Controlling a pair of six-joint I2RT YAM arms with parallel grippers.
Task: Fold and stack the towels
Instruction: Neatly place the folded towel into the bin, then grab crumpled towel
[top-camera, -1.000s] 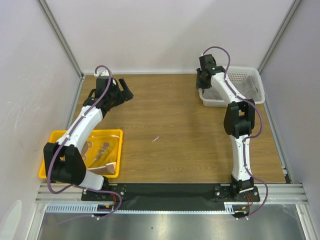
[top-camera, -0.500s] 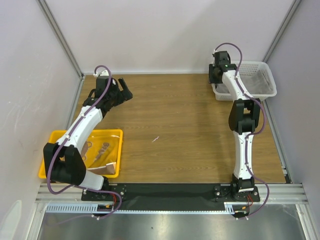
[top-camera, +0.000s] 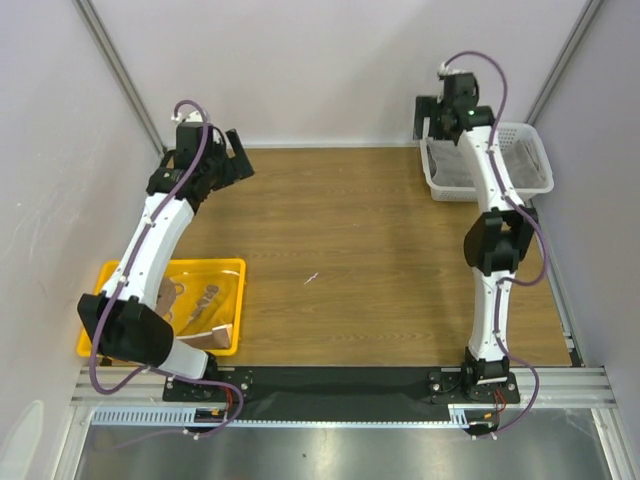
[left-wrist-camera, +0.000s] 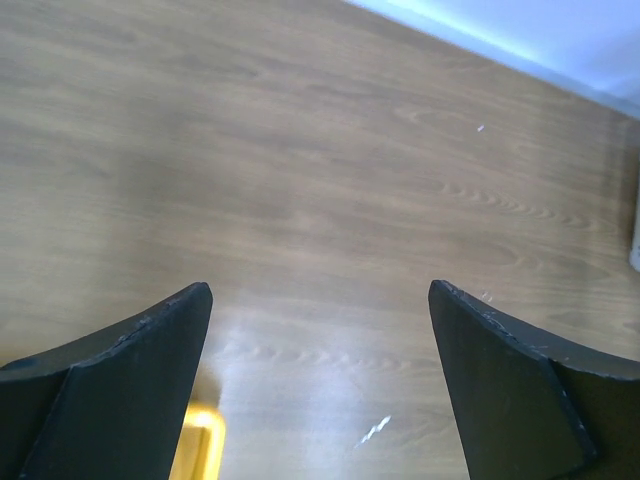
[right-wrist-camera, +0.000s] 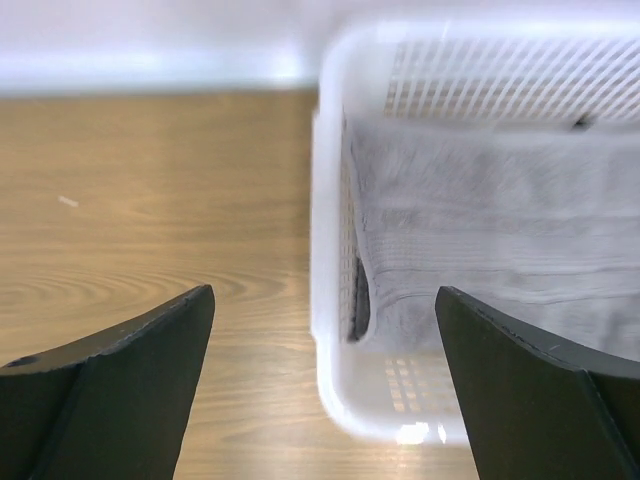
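Note:
A grey towel (right-wrist-camera: 500, 230) lies crumpled inside the white mesh basket (right-wrist-camera: 325, 250) at the table's back right. My right gripper (right-wrist-camera: 325, 290) hovers open over the basket's left rim, holding nothing; in the top view it (top-camera: 430, 120) is at the basket's far left corner (top-camera: 432, 170). A yellow-orange towel with brown markings (top-camera: 200, 300) lies in the yellow tray (top-camera: 230, 265) at the front left. My left gripper (left-wrist-camera: 320, 290) is open and empty above bare wood at the back left (top-camera: 228, 160), far from both towels.
The basket (top-camera: 530, 165) stands against the right wall and the back edge. A corner of the yellow tray (left-wrist-camera: 205, 440) shows beside my left finger. Wooden tabletop (top-camera: 340, 250) lies between the two arms. A small white scuff (top-camera: 312, 278) marks its middle.
The right gripper slid the basket toward the back right, then opened wide and rose off its rim. The left gripper lifted and drew back toward the far left corner.

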